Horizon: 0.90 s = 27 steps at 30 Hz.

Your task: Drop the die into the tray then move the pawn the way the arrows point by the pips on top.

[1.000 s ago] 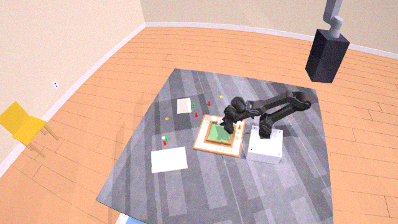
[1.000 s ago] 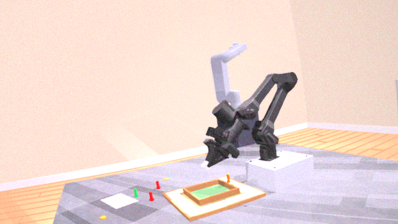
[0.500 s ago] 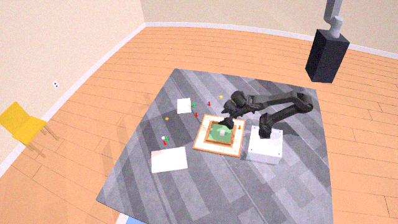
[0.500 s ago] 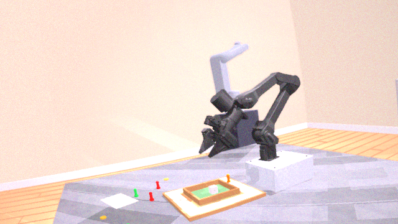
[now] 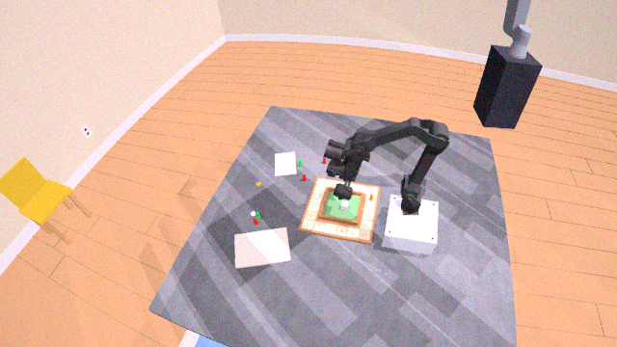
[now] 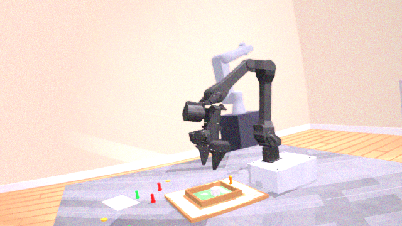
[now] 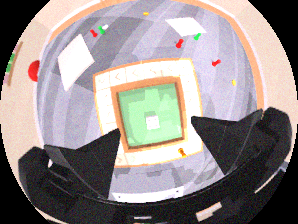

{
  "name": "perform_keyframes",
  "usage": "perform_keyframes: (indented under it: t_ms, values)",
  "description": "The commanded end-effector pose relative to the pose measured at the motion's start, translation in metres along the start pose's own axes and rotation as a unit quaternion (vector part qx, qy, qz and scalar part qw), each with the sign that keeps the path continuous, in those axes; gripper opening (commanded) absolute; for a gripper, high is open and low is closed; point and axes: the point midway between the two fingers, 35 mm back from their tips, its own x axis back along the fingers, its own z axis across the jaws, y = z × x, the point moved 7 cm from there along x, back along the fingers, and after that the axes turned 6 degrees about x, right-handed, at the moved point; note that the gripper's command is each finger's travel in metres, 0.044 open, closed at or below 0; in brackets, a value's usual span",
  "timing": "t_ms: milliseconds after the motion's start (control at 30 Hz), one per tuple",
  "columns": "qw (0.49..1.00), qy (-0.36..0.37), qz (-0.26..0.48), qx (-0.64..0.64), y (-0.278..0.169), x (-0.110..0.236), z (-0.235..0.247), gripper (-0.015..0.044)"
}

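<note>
Tool [image 6: 210, 164] open above tray [image 6: 213, 195], white die [image 6: 215, 191] inside, no legible writing.

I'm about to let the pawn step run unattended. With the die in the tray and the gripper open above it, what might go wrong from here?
1. The die is small and blurred in every view, so its pips may be misread and the count come out wrong.
2. The orange pawn stands close to the tray wall; the open gripper may bump the wall or tip the pawn.
3. Loose red pawns beside the board might be picked by mistake.
</note>
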Motion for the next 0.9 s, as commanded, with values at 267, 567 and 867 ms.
perform_keyframes:
  t_ms: [267, 567, 867]
  values:
    - [0.996, 0.008, 0.074, 0.043, -0.003, -0.011, -0.013, 0.0361]
    - [0.944, 0.041, 0.102, 0.312, -0.09, -0.018, -0.056, 0.02]
    - [0.928, 0.051, 0.103, 0.355, -0.104, -0.02, -0.058, 0.02]
